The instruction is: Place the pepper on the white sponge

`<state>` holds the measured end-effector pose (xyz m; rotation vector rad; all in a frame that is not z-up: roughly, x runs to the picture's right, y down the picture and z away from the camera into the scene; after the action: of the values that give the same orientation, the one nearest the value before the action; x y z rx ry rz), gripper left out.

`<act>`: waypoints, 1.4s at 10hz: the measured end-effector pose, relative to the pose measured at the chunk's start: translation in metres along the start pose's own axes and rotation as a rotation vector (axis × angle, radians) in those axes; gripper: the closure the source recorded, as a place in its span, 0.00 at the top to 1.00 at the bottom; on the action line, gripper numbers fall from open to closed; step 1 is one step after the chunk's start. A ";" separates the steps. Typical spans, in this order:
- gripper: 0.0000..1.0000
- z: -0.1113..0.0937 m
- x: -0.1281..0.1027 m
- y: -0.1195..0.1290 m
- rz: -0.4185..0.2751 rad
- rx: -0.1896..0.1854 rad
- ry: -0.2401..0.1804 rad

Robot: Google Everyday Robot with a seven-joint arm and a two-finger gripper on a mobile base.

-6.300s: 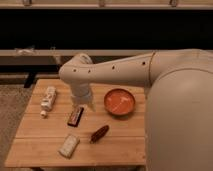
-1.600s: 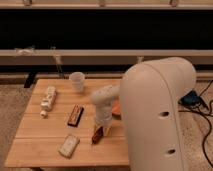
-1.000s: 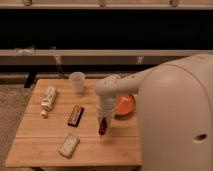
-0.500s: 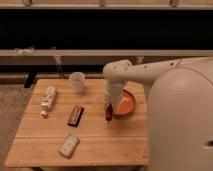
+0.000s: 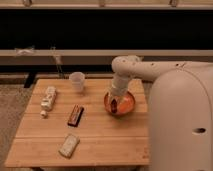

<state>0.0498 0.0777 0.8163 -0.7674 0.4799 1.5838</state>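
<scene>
Pincer [image 5: 116,100] sits directly above the orange bowl [image 5: 129,105], pointing down, at the end of the white arm [image 5: 150,70] that reaches in from the bowl's right. Fingers are narrow, clamped on the pepper [image 5: 116,106]. The pepper hangs roughly upright from the pincer, dark against the bowl's inside; whether its lower tip touches the bowl cannot be told.

White sponge [image 5: 69,145] lies flat on the bench [image 5: 110,142], well apart from the bowl, to the bowl's left and nearer the front edge, with nothing on top of it.

Dark flat bar [image 5: 75,114] lies left of the bowl, between bowl and sponge in depth. White patterned bottle [image 5: 48,98] lies on its side, farther left of the bowl than the bar. Clear cup [image 5: 76,81] stands upright, left of and behind the bowl.
</scene>
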 end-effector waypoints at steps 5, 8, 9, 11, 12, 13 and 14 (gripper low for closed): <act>0.60 0.030 -0.043 -0.018 -0.070 0.057 -0.019; 0.80 0.024 -0.060 -0.031 -0.091 0.087 -0.062; 0.80 0.021 -0.066 -0.031 -0.093 0.083 -0.080; 0.80 0.015 -0.076 -0.040 -0.096 0.086 -0.112; 0.80 0.012 -0.079 -0.040 -0.103 0.085 -0.124; 0.80 0.009 -0.081 -0.041 -0.105 0.082 -0.134; 0.80 0.002 -0.082 -0.044 -0.109 0.080 -0.148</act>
<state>0.0951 0.0284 0.8811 -0.6008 0.3848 1.4986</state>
